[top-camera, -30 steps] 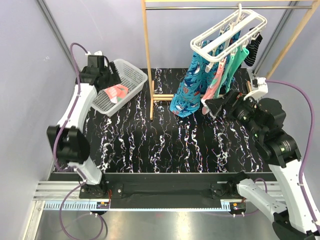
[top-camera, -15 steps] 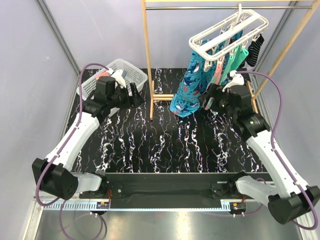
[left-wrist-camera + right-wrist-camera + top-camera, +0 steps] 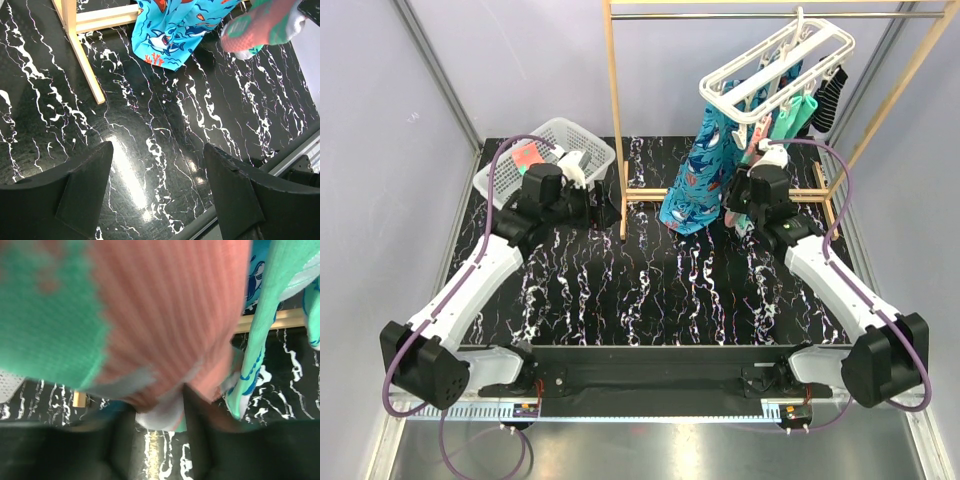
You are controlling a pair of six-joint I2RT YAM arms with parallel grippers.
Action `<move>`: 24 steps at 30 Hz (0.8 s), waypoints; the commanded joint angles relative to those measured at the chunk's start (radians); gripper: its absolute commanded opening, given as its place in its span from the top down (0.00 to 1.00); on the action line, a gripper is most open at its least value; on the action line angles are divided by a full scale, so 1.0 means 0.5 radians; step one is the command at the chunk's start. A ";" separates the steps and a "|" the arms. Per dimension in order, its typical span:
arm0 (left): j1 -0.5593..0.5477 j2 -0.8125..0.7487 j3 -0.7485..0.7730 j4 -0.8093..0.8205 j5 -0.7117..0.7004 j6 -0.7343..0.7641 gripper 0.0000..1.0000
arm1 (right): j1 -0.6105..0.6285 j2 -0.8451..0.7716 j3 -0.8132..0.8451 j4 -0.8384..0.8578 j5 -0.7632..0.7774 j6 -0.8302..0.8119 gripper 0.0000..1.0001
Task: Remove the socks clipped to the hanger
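Rack end, far right corner of the table (image 3: 650,280): hanger (image 3: 775,62) up, socks (image 3: 798,118) clipped beneath. Step in hand: taking the pink sock (image 3: 170,315). Right gripper (image 3: 159,411) appears to be closing around its middle, cloth between both fingers. Next move likely needs a firm downward tug to free it. Left gripper (image 3: 157,185) spread apart, empty.

We see the white slatted hanger (image 3: 775,62) hooked on the top rail of the wooden rack (image 3: 611,110), tilted with its left end lower. Clipped beneath it hang a coral-pink sock (image 3: 752,145) with teal patches, teal-green socks (image 3: 790,118) and a black-and-white striped sock (image 3: 827,98). A second coral-pink sock (image 3: 527,157) lies left of the rack.
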 commanded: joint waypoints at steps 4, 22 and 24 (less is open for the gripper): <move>-0.069 -0.084 -0.022 0.206 0.027 -0.113 0.24 | 0.009 -0.149 0.130 -0.089 -0.094 0.084 0.74; -0.744 0.462 0.291 0.915 -0.105 -0.273 0.20 | 0.009 -0.600 0.158 -0.356 -0.702 0.471 1.00; -0.811 0.557 0.376 0.961 -0.135 -0.282 0.19 | 0.009 -0.606 0.158 -0.365 -0.705 0.471 1.00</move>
